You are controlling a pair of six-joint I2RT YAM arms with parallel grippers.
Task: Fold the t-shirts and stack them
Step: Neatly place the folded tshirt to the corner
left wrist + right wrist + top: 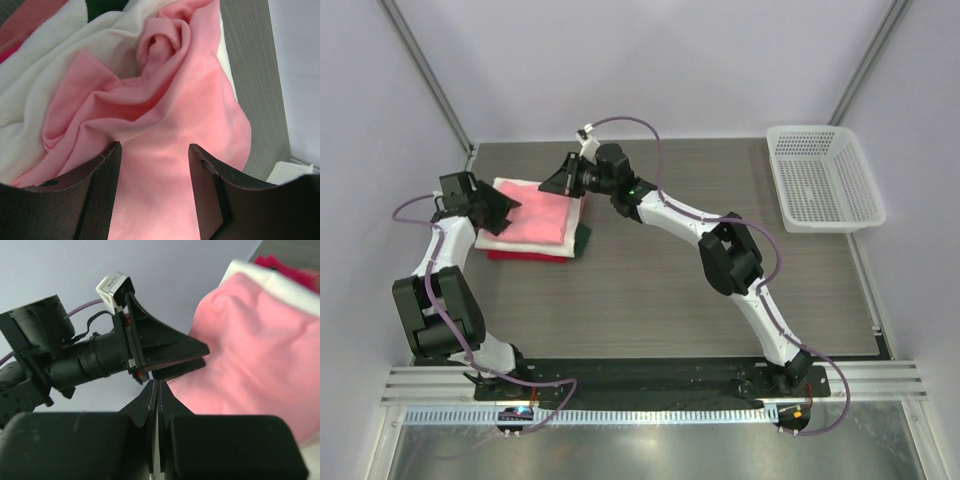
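Nearest the arm bases, the left gripper (pixel 154 192) sits at the left edge of the t-shirt stack. Its fingers (pixel 102 200) are spread wide and pink fabric shows between them, but they aren't pinching it.

The stack is on the left side of the table (pixel 670 300). The salmon-pink t-shirt (pixel 542 213) is on top, the white t-shirt (pixel 496 241) is under it, and the red t-shirt (pixel 525 257) pokes out at the near edge. In the left wrist view the pink one looks pretty rumpled, bunched into folds and swirls instead of lying flat. A dark green patch (pixel 582 238) peeks out at the stack's right edge, and I can't tell what it is.

A bit farther back, the right gripper (pixel 156 390) is at the far edge of the stack, just beside the pink shirt. Its fingers are pressed flat together and I can't see anything caught between them. Its wrist camera looks across the pink shirt straight at the left gripper.

In the far right corner, well apart from everything else, sits a white mesh basket (pixel 825 220).
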